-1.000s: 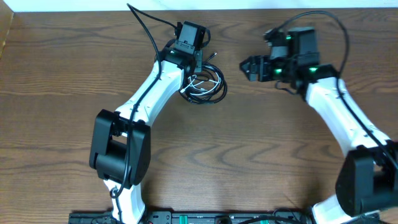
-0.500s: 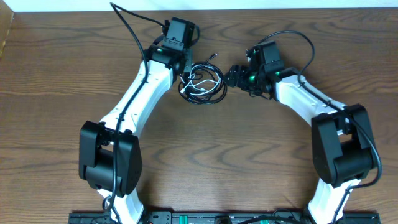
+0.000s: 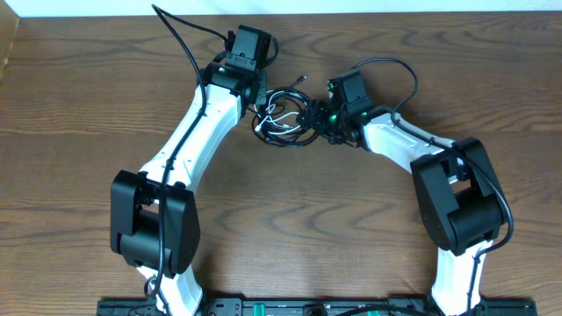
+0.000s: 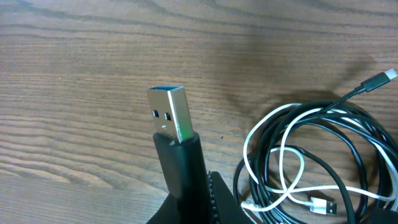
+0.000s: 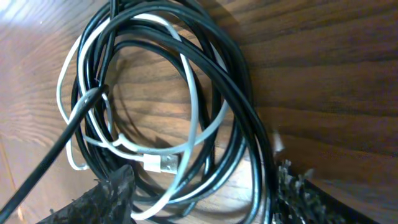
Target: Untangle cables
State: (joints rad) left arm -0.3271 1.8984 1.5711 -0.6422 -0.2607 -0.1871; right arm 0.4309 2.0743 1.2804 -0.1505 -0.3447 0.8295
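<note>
Left gripper (image 3: 262, 95) beside cables (image 3: 285, 120), clamped on USB plug (image 4: 169, 115), plain only from left wrist; right gripper (image 3: 316, 117) opposite, fingers (image 5: 115, 193) apart, apparently straddling cables.

Robotics lab bench: wood-grain table (image 3: 79, 132), left arm (image 3: 198, 132), right arm (image 3: 391, 136) mounted.

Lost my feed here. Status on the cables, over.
Left gripper shut on USB plug. Right gripper open, astride the cables. One tangled coil, white looped through black. No obstruction seen.
</note>
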